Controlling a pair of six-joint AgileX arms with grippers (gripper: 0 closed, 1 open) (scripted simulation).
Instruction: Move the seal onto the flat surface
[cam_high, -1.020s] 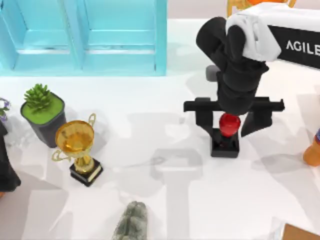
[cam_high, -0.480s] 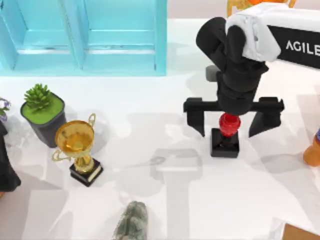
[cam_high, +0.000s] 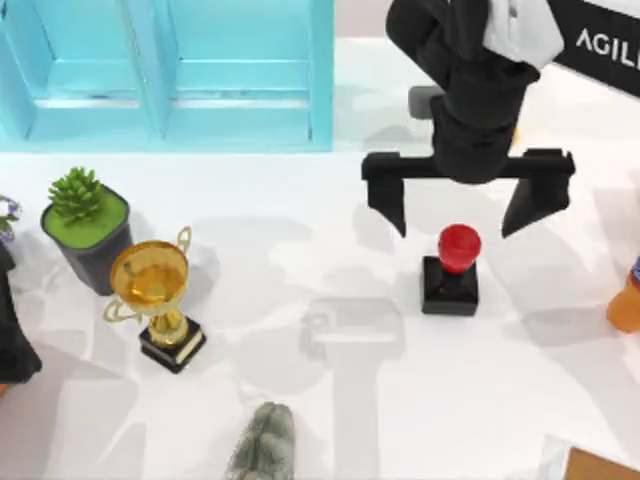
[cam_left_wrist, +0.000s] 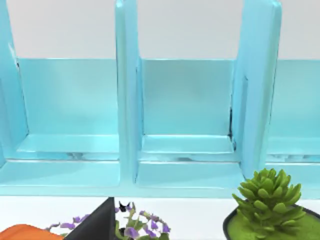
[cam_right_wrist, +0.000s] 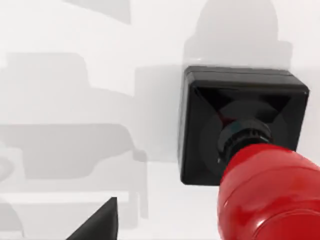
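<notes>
Your seal (cam_high: 451, 272), a glossy red ball knob on a matte black square block, stands upright on the smooth white desk (cam_high: 330, 250). Just beyond it hangs your right end effector (cam_high: 468, 208), fingers spread wide and apart from the knob. Your left end effector is parked at the desk's left edge, and I cannot tell how its fingers stand.

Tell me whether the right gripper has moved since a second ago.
Yes. The right gripper, open, has pulled back from the seal toward the blue shelf side; the seal stands alone on the white tabletop.
</notes>
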